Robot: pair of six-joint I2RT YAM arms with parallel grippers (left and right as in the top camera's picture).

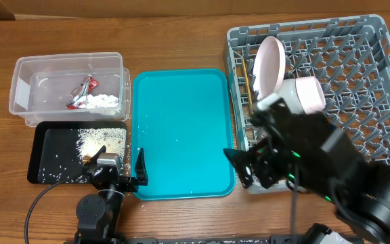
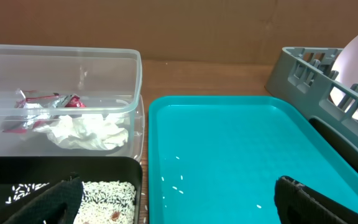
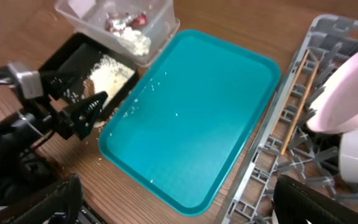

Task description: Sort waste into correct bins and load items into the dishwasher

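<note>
Across the right side of the table sits the dishwasher (image 1: pixel 378 41), a large square grey plastic rack with a grid of upright pegs. Just left of it lies the teal serving tray (image 1: pixel 181 129), with only a few stray white grains on its floor. At the back left stands the clear tub (image 1: pixel 23 95), rectangular with see-through walls. The shallow black tray (image 1: pixel 46 146) lies directly in front of it, their edges meeting.

The right gripper (image 3: pixel 176 199) hangs above the gap between the teal tray and the rack, its fingers spread wide with nothing between them. The left gripper (image 2: pixel 176 199) hovers over the near corners of the black and teal trays, also spread wide and empty.

A round white plate (image 1: pixel 271 61) stands on edge among the pegs at the rack's left side, tilted. A pale pink bowl (image 1: pixel 309 93) lies against it. Two thin wooden chopsticks (image 3: pixel 293 106) lie along the rack's left wall.

Inside the tub, white tissue scraps (image 2: pixel 89 132) are bunched beside a crumpled red-and-silver wrapper (image 2: pixel 45 102), whose print is too small to read. Rice grains (image 1: pixel 103 139) are heaped on the right of the black tray and scattered thinly across the rest.
</note>
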